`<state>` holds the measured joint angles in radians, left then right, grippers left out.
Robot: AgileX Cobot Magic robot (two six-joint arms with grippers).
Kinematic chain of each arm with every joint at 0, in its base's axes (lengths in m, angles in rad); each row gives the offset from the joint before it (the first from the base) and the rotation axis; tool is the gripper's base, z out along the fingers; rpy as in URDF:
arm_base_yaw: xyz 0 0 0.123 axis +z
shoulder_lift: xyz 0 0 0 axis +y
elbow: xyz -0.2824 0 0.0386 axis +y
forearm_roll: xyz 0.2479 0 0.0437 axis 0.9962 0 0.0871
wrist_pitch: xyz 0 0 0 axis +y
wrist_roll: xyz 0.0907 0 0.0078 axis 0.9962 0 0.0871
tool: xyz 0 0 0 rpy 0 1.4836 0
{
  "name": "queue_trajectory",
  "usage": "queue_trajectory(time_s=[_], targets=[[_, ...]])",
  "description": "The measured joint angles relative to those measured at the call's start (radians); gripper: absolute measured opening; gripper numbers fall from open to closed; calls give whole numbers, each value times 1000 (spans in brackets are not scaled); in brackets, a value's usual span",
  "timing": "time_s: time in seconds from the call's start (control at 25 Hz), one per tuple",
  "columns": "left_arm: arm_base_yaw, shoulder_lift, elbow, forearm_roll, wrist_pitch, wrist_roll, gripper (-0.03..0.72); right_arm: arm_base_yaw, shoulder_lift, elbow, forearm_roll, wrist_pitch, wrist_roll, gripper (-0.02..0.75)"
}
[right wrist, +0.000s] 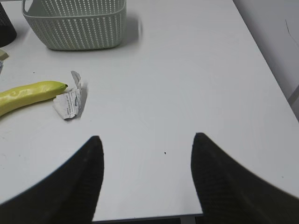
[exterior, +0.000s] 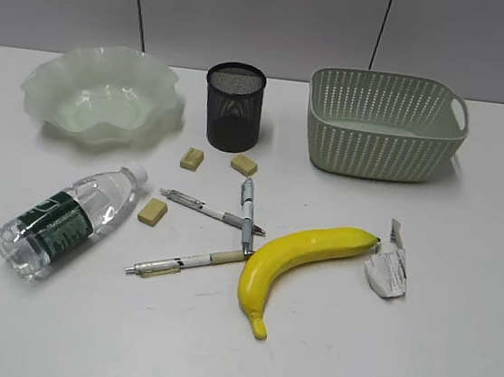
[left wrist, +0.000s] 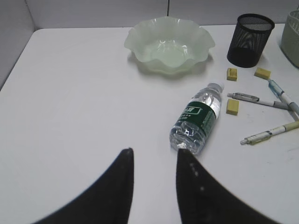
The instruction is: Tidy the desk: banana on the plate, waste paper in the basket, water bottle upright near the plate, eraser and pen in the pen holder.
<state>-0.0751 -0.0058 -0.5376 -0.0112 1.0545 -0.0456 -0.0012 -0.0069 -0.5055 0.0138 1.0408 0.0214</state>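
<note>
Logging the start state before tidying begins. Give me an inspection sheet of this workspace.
Surface: white desk, clean.
Job's things: banana, waste paper, bottle lying flat; plate, basket and pen holder empty as far as seen.
Clutter: three erasers, three pens loose.
Grippers: left end effector and right end effector open, holding nothing.
Cables: nothing seen.
Surroundings: grey wall panels.
</note>
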Motion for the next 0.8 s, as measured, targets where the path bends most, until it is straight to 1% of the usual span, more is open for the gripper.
queue_trajectory(time_s=[0.16, 0.32, 0.4, 0.44, 0.48, 0.56, 0.6, 0.64, 0.72, 0.8], targets=[[-1, 36, -29, -5, -41, 0, 232, 0, 0, 0, 0, 0, 0, 473], [-1, 185, -37, -17, -151, 0, 232, 0, 0, 0, 1, 0, 0, 473], [-1, 291, -40, -51, -222, 2, 236, 0, 0, 0, 2, 0, 0, 473], [-1, 353, -41, -89, -261, 13, 239, 0, 0, 0, 2, 0, 0, 473], [-1, 420, -47, -143, -285, 55, 245, 0, 0, 0, 2, 0, 0, 473], [-1, 551, -72, -291, -303, 243, 272, 0, 0, 0, 2, 0, 0, 473], [-1, 624, -85, -384, -308, 330, 291, 0, 0, 0, 3, 0, 0, 473], [-3, 697, -102, -474, -309, 426, 320, 0, 0, 0, 3, 0, 0, 473], [-3, 854, -145, -615, -300, 587, 369, 0, 0, 0, 3, 0, 0, 473], [-3, 972, -206, -720, -274, 700, 396, 0, 0, 0, 3, 0, 0, 473]])
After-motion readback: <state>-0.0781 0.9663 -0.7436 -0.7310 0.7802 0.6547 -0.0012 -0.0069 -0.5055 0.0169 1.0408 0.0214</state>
